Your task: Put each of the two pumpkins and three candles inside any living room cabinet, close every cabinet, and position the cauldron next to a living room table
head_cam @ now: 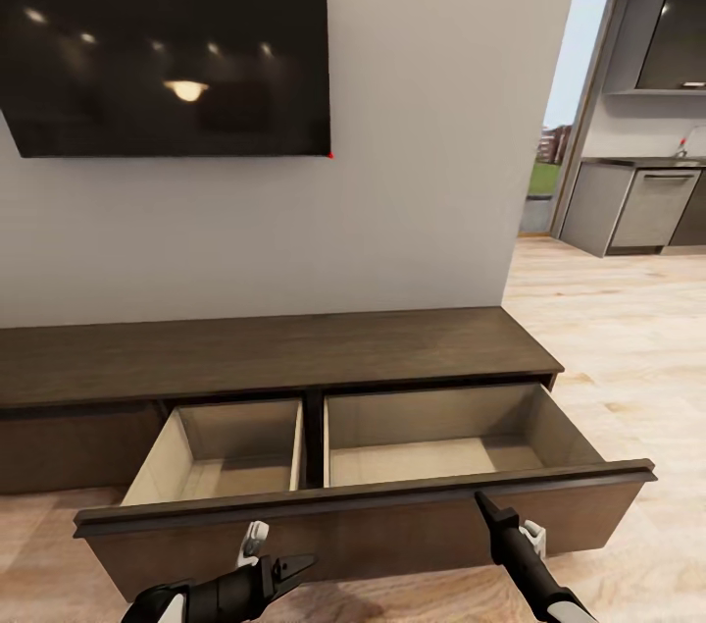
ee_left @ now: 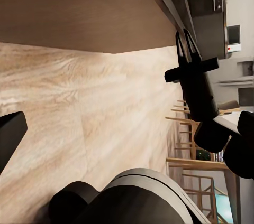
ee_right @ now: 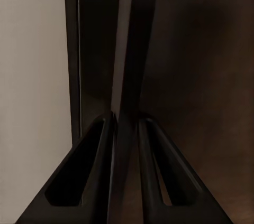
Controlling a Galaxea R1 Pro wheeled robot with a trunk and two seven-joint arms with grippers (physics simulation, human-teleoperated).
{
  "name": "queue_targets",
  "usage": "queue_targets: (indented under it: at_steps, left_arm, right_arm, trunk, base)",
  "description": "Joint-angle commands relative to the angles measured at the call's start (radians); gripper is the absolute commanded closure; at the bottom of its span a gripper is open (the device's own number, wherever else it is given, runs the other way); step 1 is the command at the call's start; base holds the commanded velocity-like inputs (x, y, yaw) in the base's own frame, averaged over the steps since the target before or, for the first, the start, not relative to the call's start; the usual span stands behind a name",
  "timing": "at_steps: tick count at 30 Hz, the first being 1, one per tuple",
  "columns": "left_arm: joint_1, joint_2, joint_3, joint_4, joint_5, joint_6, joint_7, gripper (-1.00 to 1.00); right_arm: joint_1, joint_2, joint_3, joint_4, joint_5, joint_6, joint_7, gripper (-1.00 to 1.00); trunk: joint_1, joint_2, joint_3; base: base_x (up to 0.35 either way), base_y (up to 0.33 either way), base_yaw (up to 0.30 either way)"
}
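The long, low dark brown cabinet [head_cam: 275, 353] stands against the wall with a wide drawer pulled out. Both pale wood compartments, left [head_cam: 221, 466] and right [head_cam: 441, 456], hold nothing. My right gripper [head_cam: 483, 502] is shut on the top edge of the drawer front [head_cam: 373, 515]. The right wrist view shows its fingers [ee_right: 103, 145] straddling that dark panel [ee_right: 127, 49]. The right gripper [ee_left: 186, 39] is also seen pointing up at the panel's edge. My left gripper [head_cam: 279, 559] hangs open and empty in front of the drawer front, well above the floor. The pumpkins, candles and cauldron are out of view.
A large black TV [head_cam: 167, 34] hangs on the grey wall above the cabinet. Pale wood floor [head_cam: 628, 329] runs right toward a kitchen with grey units [head_cam: 652, 201]. Wooden chairs [ee_left: 185, 123] stand further off.
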Motion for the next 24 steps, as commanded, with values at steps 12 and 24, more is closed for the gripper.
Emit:
queue_targets:
  at_steps: [12,24]
  left_arm:
    - [-0.001,0.001,-0.004,0.0,0.009,0.007,0.001,-1.0]
    - [-0.001,0.001,-0.005,0.0,0.009,0.007,0.001,-1.0]
  right_arm:
    - [-0.002,0.001,0.026,0.0,0.002,0.019,0.044,1.0]
    - [-0.002,0.001,0.026,0.0,0.002,0.019,0.044,-1.0]
  trunk:
    - [0.0,-0.001,-0.001]
    - [0.0,-0.001,-0.001]
  base:
    - [-0.03,0.0,0.0]
    - [-0.001,0.0,0.0]
